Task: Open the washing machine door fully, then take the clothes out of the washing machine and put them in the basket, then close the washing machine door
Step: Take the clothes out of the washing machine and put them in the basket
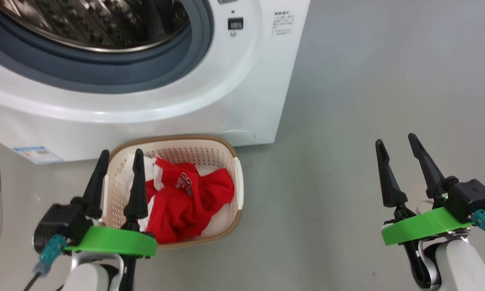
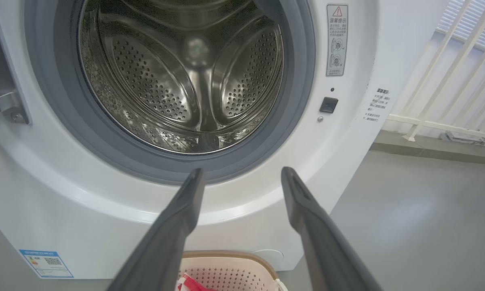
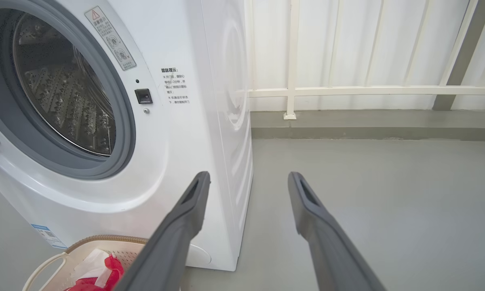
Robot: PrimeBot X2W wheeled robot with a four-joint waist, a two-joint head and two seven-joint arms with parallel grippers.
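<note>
Left gripper point(image 1: 121, 152) at basket point(image 1: 178, 139) edge, clothes point(image 1: 186, 202) inside

We see one build on both arms. The left gripper point(image 1: 121, 151) and the right gripper point(image 1: 395, 138) each carry two long matte black fingers point(image 1: 136, 190) tapering to blunt tips, with a slot sunk near each tip. Behind them sits a boxy black housing point(image 1: 471, 198) over a flat bright green collar point(image 1: 113, 241). A teal plug point(image 1: 50, 249) trails a dark cable point(image 1: 31, 281); the forearms point(image 1: 462, 262) are glossy white.
</note>
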